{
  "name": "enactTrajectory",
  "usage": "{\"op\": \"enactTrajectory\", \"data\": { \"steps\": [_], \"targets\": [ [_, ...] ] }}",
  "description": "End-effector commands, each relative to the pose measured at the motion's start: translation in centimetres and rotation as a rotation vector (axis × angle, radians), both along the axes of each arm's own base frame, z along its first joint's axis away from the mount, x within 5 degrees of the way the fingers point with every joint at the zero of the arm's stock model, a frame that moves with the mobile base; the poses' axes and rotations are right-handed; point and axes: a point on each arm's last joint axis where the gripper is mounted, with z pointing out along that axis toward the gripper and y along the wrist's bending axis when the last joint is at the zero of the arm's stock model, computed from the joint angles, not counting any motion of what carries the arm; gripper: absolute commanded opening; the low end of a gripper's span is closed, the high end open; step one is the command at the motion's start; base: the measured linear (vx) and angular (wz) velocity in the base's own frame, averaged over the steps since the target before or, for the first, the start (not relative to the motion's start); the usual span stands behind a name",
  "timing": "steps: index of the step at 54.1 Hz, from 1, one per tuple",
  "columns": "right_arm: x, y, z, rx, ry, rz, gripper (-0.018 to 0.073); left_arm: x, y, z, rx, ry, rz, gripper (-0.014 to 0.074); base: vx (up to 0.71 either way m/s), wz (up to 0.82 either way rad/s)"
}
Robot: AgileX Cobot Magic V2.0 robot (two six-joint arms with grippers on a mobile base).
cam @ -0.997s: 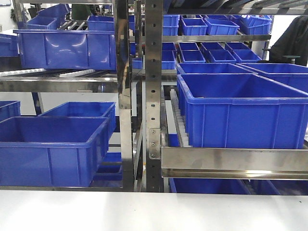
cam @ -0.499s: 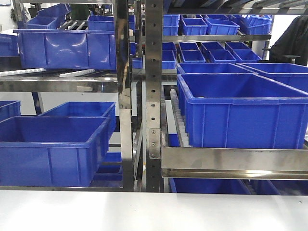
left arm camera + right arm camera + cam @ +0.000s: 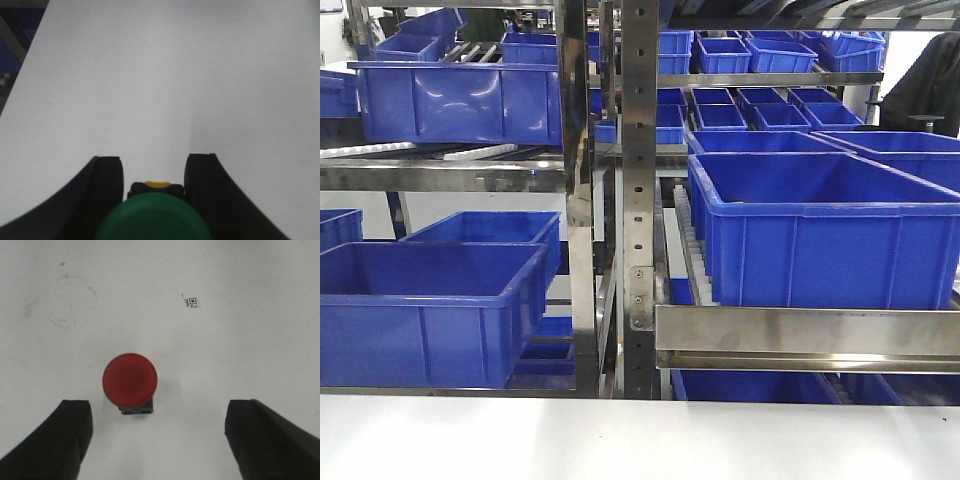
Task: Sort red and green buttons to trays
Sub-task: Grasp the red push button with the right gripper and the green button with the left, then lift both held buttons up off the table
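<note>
Standing on the table (image 3: 240, 340), red btn (image 3: 130, 379) is flanked by wide-open R gripper (image 3: 159, 412); green btn (image 3: 154, 220) is clamped in L gripper (image 3: 155, 166).

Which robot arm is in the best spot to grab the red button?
Right. The right fingers are open on either side of the red button, which sits free on the table. The left fingers are busy holding the green button.

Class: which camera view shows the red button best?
Right wrist view: the red button sits whole on the table by the open right gripper. Left wrist shows only a green button; front view, only blue crates.
</note>
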Motion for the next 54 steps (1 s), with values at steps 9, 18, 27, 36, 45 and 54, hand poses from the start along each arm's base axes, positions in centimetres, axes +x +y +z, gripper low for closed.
{"op": "enactTrajectory", "data": {
  "steps": [9,18,27,36,45,54],
  "targets": [
    [5.0,0.4,0.0,-0.002,-0.019,0.042,0.0599,0.3,-0.1,1.9,-0.027,-0.127,0.015,-0.0003,0.0,0.0],
    [6.8,0.5,-1.7,-0.005,0.075,0.043,0.0594,0.3,-0.1,1.9,-0.027,-0.127,0.015,-0.0003,0.0,0.0],
    [7.5,0.5,-3.4,-0.003,0.141,0.046,0.0594,0.3,-0.1,1.9,-0.027,-0.127,0.015,-0.0003,0.0,0.0],
    [8.1,0.7,-4.8,0.005,0.163,0.058,0.0591,0.3,-0.1,1.9,-0.027,-0.127,0.015,-0.0003,0.0,0.0],
    [7.9,0.6,-6.1,0.003,0.246,0.044,0.0374,0.3,-0.1,1.9,-0.027,-0.128,0.015,-0.0003,0.0,0.0],
    [7.8,0.6,-6.1,-0.003,0.262,0.045,0.0227,0.4,-0.1,2.0,-0.027,-0.139,0.014,-0.0003,0.0,0.0]
  ]
}}
